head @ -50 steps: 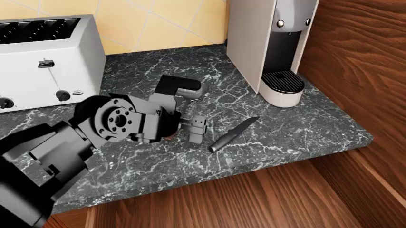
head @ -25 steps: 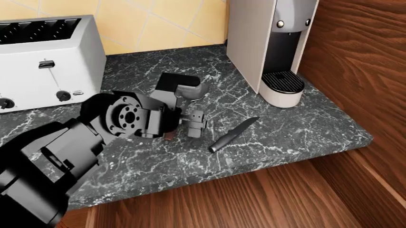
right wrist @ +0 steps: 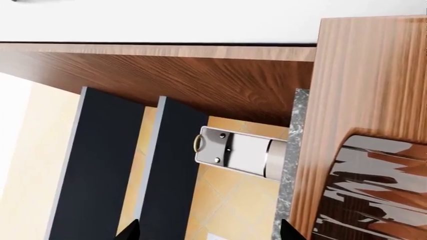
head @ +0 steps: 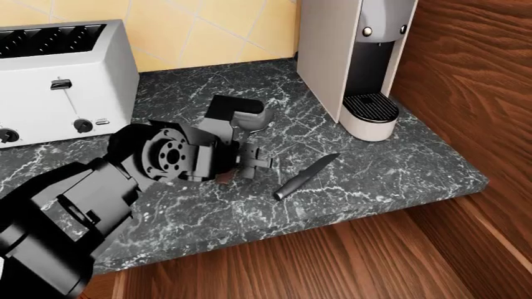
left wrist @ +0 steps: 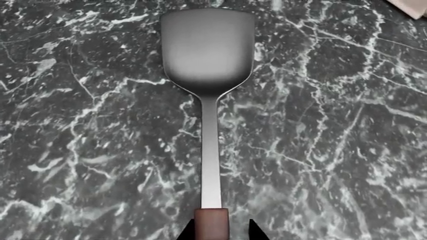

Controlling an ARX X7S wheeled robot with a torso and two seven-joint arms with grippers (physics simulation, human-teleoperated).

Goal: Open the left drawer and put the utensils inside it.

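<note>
Spatula [left wrist: 208, 55]: laid flat on the dark marble bench [head: 399, 171], grey head pointed away from the left gripper [left wrist: 221, 231], brown handle end set between its jaws.
Left jaws: brought close on either side of the handle tip; whether contact is made cannot be told.
Knife [head: 306, 176]: laid on the bench just beside the gripper, toward the coffee machine [head: 357, 62].
Toaster [head: 62, 78]: placed at the bench's back left.
Right jaws: parted, tips seen at the frame edge, nothing held.

Spatula [left wrist: 208, 65] flat on counter, head grey, handle-end brown; dark knife [head: 306, 175] nearby.
</note>
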